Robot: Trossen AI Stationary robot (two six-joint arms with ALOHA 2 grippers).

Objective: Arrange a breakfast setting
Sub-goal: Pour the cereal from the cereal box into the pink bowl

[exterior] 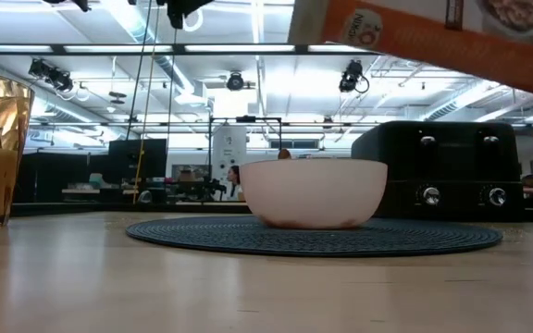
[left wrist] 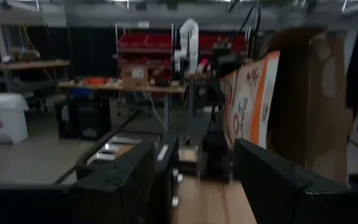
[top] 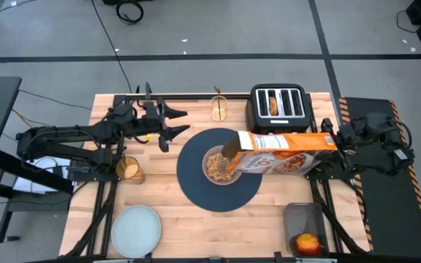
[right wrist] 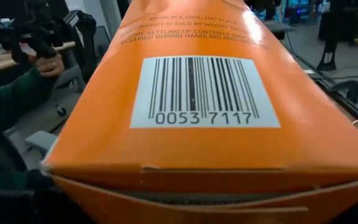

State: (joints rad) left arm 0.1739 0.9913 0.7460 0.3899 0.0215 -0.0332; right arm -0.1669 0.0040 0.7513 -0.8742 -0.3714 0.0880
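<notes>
The pale-pink bowl, with cereal in it, stands on the dark-blue placemat at mid-table. My right gripper is shut on the orange cereal box, whose open end hangs over the bowl. My left gripper is open and empty, above the table left of the placemat. The amber cup and the pale-blue plate stand at the left. The apple lies in a dark tray. Toasted bread sticks out of a toaster slot. My right gripper holds the cereal box by its closed bottom end, coming level from the table's right side. The box itself hides the fingers in the right wrist view. The box is lifted clear, lying nearly flat, with its open end above the bowl.
The black toaster stands at the far edge behind the placemat. A gold wire object stands to its left. The dark tray sits at the near right corner. A person in a green sleeve shows beyond the table.
</notes>
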